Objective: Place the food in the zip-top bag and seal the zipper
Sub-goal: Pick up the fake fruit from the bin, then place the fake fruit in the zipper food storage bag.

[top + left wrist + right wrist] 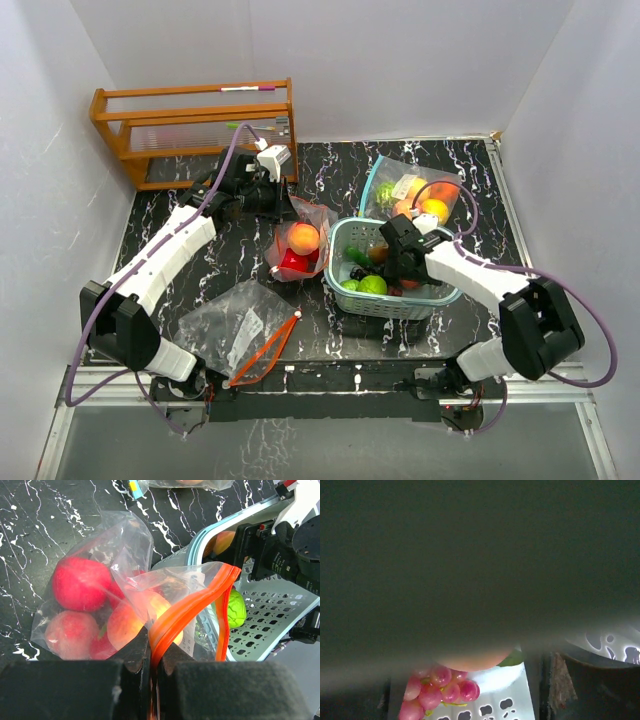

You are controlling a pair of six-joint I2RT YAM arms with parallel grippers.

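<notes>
Near the table's (335, 170) middle, the left gripper (152, 652) is clamping the part-filled, unsealed bag (125, 555); food (372, 285) is lying in the basket (400, 306), the right gripper's (385, 262) grip unreadable there.

Your right wrist view is mostly blocked by a dark blur (480, 555); only pink grapes (440, 692), part of a peach with a green leaf and a bit of basket (512, 695) show beneath it.
</notes>
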